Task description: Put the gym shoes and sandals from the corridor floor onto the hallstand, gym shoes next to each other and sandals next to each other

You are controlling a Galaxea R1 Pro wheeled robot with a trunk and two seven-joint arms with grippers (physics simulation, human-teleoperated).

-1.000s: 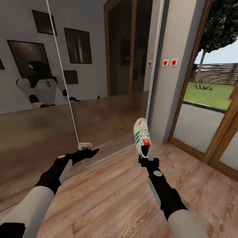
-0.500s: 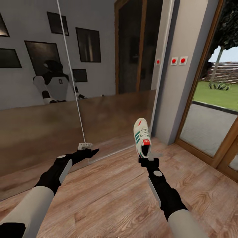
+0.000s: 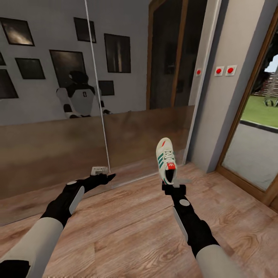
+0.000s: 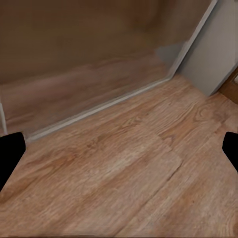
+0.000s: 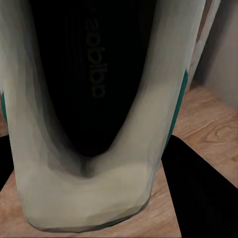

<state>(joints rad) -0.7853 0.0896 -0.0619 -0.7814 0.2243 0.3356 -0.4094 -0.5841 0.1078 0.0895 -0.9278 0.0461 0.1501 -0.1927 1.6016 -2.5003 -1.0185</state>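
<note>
Head view: my right gripper [image 3: 172, 185] is pinched on one gym shoe [image 3: 166, 160] at the heel, shoe standing up off the fingers, toe pointing away from me, clear of the corridor floor [image 3: 131, 224]. Green stripes, red tongue patch, small red toe mark all visible. My left gripper [image 3: 103, 177] hangs low over the floor, fingers pointing fwd toward a mirror panel [image 3: 50, 116]; can't judge its spread here. Small white bracket [image 3: 99, 169] on the gripper itself, behind the fingertips. Mirror shows my robot's reflection [image 3: 78, 95] and dark picture frames. Beyond the shoe: wall w/ two red buttons [image 3: 224, 70], glass door to the right.

Left wrist view: both fingertips [image 4: 10, 156] at opposite edges of the pic, spread wide, nothing between them. Wood planks below, mirror base ahead.

Right wrist view: shoe [image 5: 94, 99] close up, dark opening facing cam, heel clamped between the dark fingers [image 5: 198, 193]. Floor behind it.
</note>
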